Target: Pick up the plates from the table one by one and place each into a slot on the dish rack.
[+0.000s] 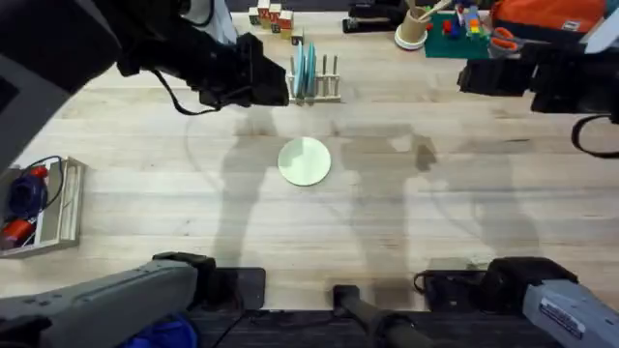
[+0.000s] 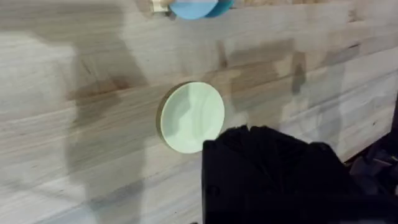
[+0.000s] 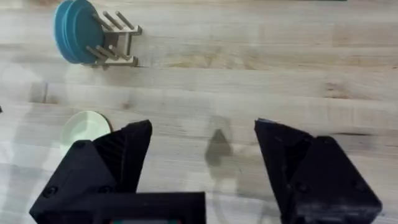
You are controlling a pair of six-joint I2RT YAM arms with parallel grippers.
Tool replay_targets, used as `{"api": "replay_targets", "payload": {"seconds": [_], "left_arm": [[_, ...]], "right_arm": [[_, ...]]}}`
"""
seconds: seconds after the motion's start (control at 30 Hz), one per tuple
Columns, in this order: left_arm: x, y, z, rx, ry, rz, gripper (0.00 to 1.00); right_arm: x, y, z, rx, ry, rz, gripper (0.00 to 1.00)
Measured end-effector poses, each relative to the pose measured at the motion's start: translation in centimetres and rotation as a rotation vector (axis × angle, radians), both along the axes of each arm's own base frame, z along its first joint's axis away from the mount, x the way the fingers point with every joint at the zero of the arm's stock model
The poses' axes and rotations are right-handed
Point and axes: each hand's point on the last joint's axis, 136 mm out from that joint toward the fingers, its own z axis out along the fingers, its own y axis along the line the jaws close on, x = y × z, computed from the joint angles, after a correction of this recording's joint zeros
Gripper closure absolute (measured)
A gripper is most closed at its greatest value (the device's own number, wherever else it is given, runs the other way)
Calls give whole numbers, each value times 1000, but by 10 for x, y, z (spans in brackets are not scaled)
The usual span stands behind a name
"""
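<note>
Lying flat near the middle of the counter (image 1: 145, 145), the cream plate (image 1: 305, 160) sits alone, untouched by either arm. Behind it, at the far side, the rack (image 1: 325, 85) holds the blue plates (image 1: 304, 70) upright on edge between its pegs, packed close together at one end. The left jaws (image 1: 273, 82) hang just beside the rack on its left, high over the counter; they are closed. In the left wrist view the cream plate (image 2: 191, 117) shows just past the dark fingers, with the blue plates (image 2: 198, 8) farther off. The right jaws (image 3: 202, 158) are spread wide and hold nothing, well apart from the rack (image 3: 115, 42) and the cream plate (image 3: 85, 127). At the counter's left edge a wooden tray (image 1: 58, 208) holds red and blue items.
</note>
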Motion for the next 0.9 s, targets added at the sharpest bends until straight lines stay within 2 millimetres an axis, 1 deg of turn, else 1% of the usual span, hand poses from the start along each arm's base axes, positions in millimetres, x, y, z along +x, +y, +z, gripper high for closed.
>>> {"api": "replay_targets", "payload": {"seconds": [0.23, 0.37, 0.43, 0.57, 0.73, 0.9], "left_arm": [[-10, 1, -15, 2, 44, -10, 959], [-18, 6, -21, 5, 83, -9, 958], [-17, 12, -22, -2, 80, 2, 959], [-17, 22, -15, -16, 53, 12, 959], [-22, 18, -12, -39, 30, -20, 959], [-27, 14, -20, -58, 44, -41, 960]], "right_arm": [[0, 0, 0, 0, 0, 0, 8], [0, 0, 0, 0, 0, 0, 7], [0, 0, 0, 0, 0, 0, 6], [0, 0, 0, 0, 0, 0, 7], [0, 0, 0, 0, 1, 0, 7], [4, 1, -8, 2, 33, 3, 7]]}}
